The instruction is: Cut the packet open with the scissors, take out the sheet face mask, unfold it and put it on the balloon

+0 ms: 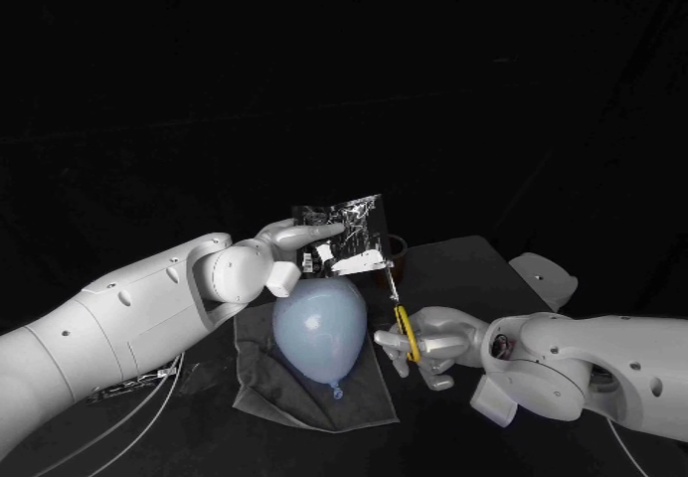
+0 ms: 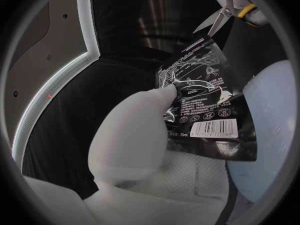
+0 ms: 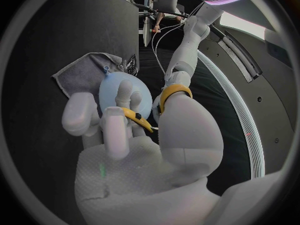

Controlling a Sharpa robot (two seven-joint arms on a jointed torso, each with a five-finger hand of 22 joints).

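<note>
Currently the left robot hand [image 1: 294, 243] grips the packet [image 1: 347, 234] by its near side and holds it up in the air, over the far end of the balloon [image 1: 321, 323]. In the left wrist view its fingers [image 2: 140, 125] press on the printed black face of the packet [image 2: 203, 100], and the packet's top and far side edges stand free of the grip.

The right robot hand [image 1: 424, 348] is closed round the yellow handles of the scissors [image 1: 399, 308]. Their blades point up and away from the robot towards the packet's lower corner. In the left wrist view the scissors [image 2: 225, 12] have their blades parted, with the tips just at the packet's corner edge; I cannot tell whether they touch it. The right wrist view shows the right robot hand [image 3: 144, 135] with its fingers through and around the handles of the scissors [image 3: 172, 92].

The pale blue balloon lies on a grey cloth [image 1: 287, 393] on the bench [image 1: 459, 263], its knot towards the robot, just beside the right robot hand. The cloth's rim shows to the left, right and near side of the balloon, widest at the near edge. Bare bench lies beyond the scissors on the right, up to its far edge.
</note>
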